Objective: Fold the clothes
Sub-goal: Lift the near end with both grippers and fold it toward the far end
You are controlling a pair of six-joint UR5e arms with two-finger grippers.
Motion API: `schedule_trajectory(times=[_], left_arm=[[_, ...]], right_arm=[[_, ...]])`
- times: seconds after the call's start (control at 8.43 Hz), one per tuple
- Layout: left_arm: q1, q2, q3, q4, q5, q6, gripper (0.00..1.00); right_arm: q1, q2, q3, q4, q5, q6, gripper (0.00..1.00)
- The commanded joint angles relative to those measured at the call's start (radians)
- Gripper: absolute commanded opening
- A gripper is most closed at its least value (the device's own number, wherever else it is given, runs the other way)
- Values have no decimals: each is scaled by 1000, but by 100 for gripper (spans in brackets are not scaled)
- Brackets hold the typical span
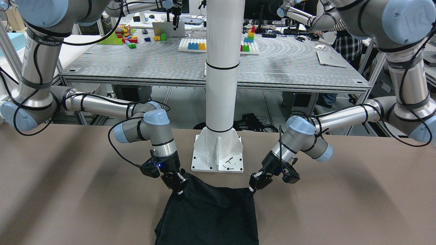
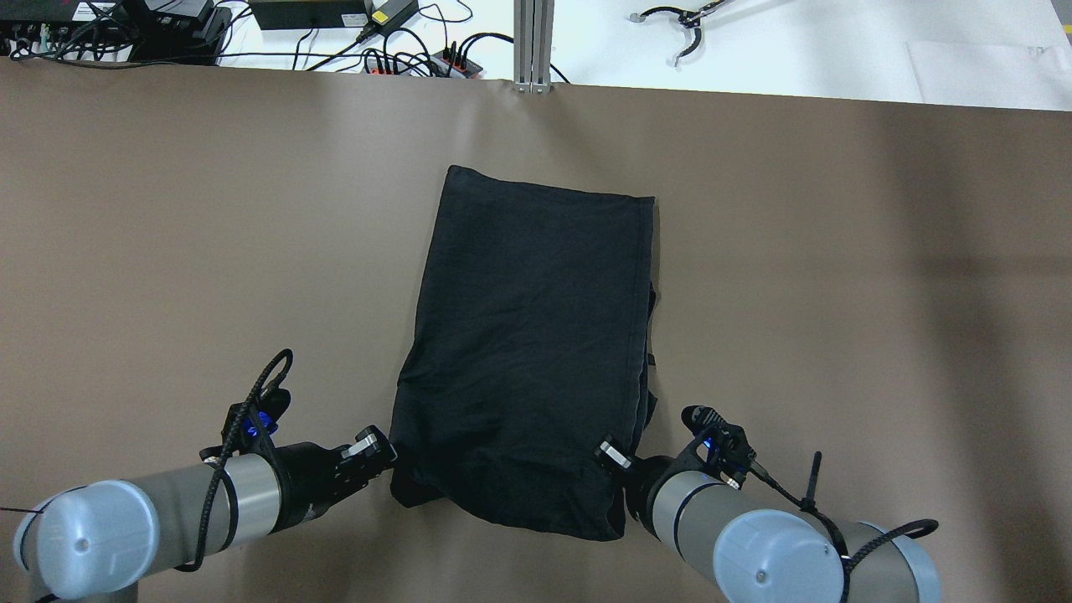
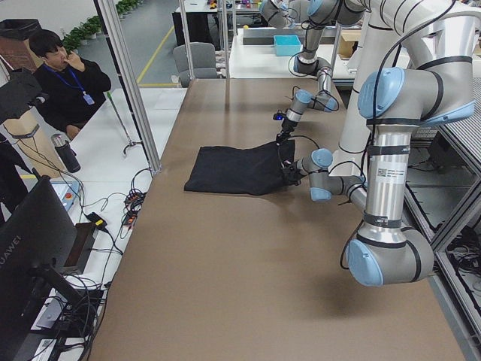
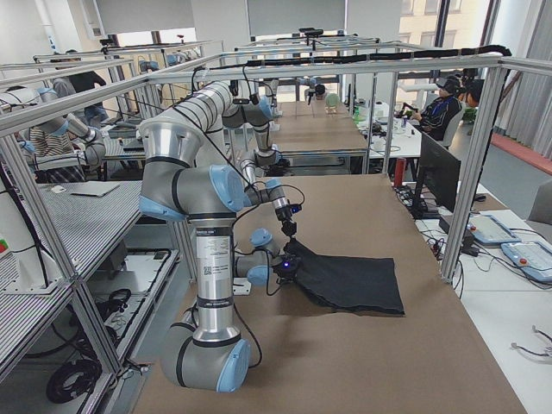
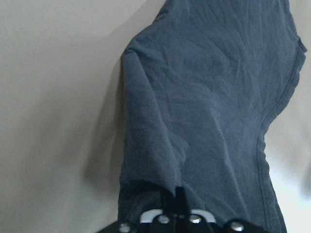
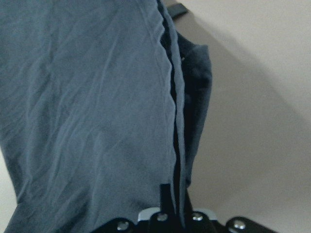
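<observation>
The clothes point(image 2: 528, 335) are one black piece of fabric lying on the brown table point(image 2: 837, 293), long axis running away from me. It also shows in the front view point(image 1: 211, 214) and both side views point(image 3: 233, 171) point(image 4: 349, 280). My left gripper point(image 2: 389, 456) point(image 1: 252, 191) is shut on the near left corner, and the fabric point(image 5: 209, 97) rises into its jaws. My right gripper point(image 2: 618, 459) point(image 1: 178, 191) is shut on the near right corner, where layered edges of fabric point(image 6: 87, 97) are pinched. Both corners are lifted slightly off the table.
The white post point(image 1: 221, 68) with its base plate point(image 1: 218, 153) stands just behind the cloth's near edge. Cables and power strips point(image 2: 377, 42) lie beyond the table's far edge. A person point(image 3: 68, 75) sits past the far side. Another table with coloured bricks point(image 1: 194, 44) is behind me.
</observation>
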Motion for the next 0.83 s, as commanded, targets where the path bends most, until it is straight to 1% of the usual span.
schedule_trajectory(times=[0.0, 0.12, 0.24, 0.36, 0.47, 0.71], left_arm=[[-159, -78, -124, 228, -208, 44, 0], [-250, -162, -98, 337, -257, 116, 0], [-326, -248, -54, 452, -263, 177, 0], [-382, -350, 26, 530, -286, 228, 0], [-431, -420, 116, 551, -320, 254, 0], [-482, -511, 273, 549, -326, 334, 0]], right_arm=[[-10, -21, 148, -109, 10, -21, 0], [37, 3, 126, -114, 10, -61, 0], [103, 18, 102, -117, 13, -125, 0], [163, 34, 59, -116, 34, -160, 0], [222, 70, 4, -114, 69, -170, 0], [292, 144, -117, -113, 96, -203, 0]])
